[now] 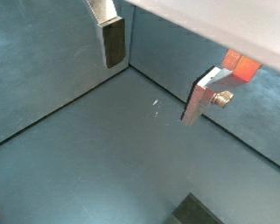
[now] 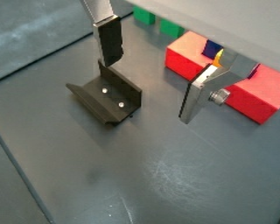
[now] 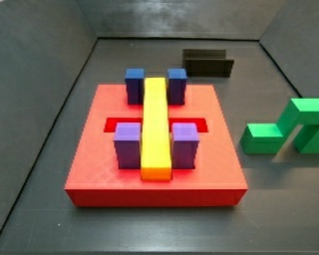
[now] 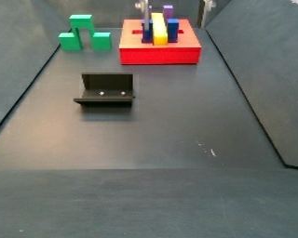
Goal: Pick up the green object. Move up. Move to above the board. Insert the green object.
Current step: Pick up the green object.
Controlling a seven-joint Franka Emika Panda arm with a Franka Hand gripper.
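Dark matte floor carries the red slab board [image 3: 156, 179], with its yellow bar [image 3: 155, 125]; the blocky green object [image 3: 293, 129] sits beside the board. The gripper [image 2: 154, 74], empty with fingers apart, hovers near the fixture [image 2: 108, 99].

Gripper [image 2: 152, 77] raised over floor, jaws apart, holding nothing.

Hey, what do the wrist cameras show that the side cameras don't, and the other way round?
Only the wrist views: the gripper close up, raised over the floor near the fixture, with its fingers open and empty. Only the side views: the whole board with its yellow bar, and the full green object lying on the floor beside it. Both: the fixture and at least part of the red board.
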